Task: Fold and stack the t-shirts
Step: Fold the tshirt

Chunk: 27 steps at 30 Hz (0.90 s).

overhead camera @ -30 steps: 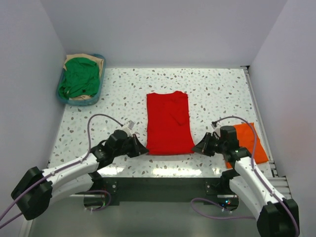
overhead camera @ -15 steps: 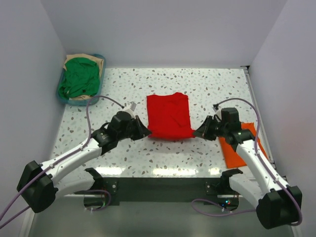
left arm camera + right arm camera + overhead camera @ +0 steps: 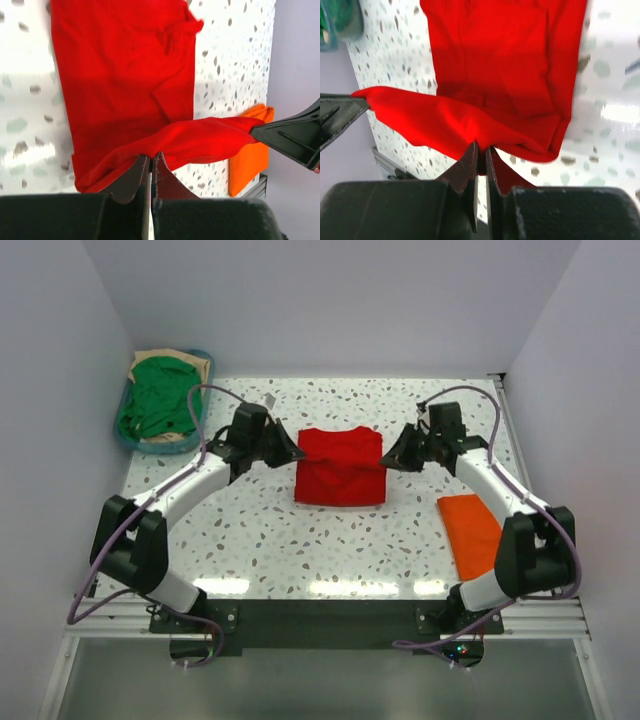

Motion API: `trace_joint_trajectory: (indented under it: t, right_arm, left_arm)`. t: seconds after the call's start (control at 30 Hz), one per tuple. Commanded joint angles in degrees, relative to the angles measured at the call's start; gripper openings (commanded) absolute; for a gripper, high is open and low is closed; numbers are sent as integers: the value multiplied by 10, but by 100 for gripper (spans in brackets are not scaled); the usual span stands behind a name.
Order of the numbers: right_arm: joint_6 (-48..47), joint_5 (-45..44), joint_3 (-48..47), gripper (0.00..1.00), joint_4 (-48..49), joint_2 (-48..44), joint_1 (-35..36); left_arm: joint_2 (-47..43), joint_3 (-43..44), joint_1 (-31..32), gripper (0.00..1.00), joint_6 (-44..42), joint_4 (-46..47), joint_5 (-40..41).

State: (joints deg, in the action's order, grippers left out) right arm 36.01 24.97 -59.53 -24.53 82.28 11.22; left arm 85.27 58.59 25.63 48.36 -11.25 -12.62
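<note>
The bright red t-shirt [image 3: 340,468] lies doubled over at mid-table, its near hem lifted and carried over its far half. My left gripper [image 3: 292,452] is shut on the hem's left corner, seen as red cloth [image 3: 200,140] pinched between its fingers [image 3: 131,176]. My right gripper [image 3: 392,458] is shut on the right corner; the right wrist view shows the red fold [image 3: 470,120] clamped at its tips. A folded orange t-shirt [image 3: 474,530] lies flat at the right. Green [image 3: 160,398] and tan [image 3: 198,364] t-shirts fill the basket.
A teal plastic basket [image 3: 125,440] stands at the table's back left corner. White walls close in the left, back and right sides. A metal rail [image 3: 515,450] runs along the table's right edge. Both arms stretch far over the speckled table [image 3: 300,550].
Both grippers have carried the red shirt's near hem away from the front edge towards the back, folding the shirt in half. The orange shirt, earlier partly covered by the right arm, is still partly hidden.
</note>
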Motion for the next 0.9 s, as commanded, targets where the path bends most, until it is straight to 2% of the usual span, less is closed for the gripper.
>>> trace_joint_trajectory:
  t: [0.0,0.3,0.47,0.57,0.63,0.67,0.7,0.73,0.77,0.87]
  right_arm:
    - [-1,0,-75,0,35,56,-15]
    - [10,24,-281,0,35,279,-37]
    - [30,42,-383,0,47,406,-52]
    - [36,47,-419,0,48,448,-58]
    - [51,50,-419,0,80,467,-63]
    - [53,57,-424,3,92,472,-65]
    - [54,58,-432,9,95,480,-69]
    - [55,59,-437,17,96,488,-71]
    - [56,60,-444,33,99,489,-74]
    - [55,57,-447,57,104,478,-83]
  left_arm:
    - [54,78,-29,0,-28,12,-35]
    - [233,219,-98,0,-37,45,-110]
    - [376,361,-116,0,-50,54,-156]
    - [447,427,-122,0,-49,68,-185]
    - [470,455,-126,8,-44,77,-188]
    - [479,457,-131,20,-42,81,-185]
    - [478,453,-134,29,-40,103,-186]
    - [475,438,-137,33,-33,123,-186]
    - [466,429,-144,39,-30,133,-185]
    - [426,386,-159,56,-20,180,-181]
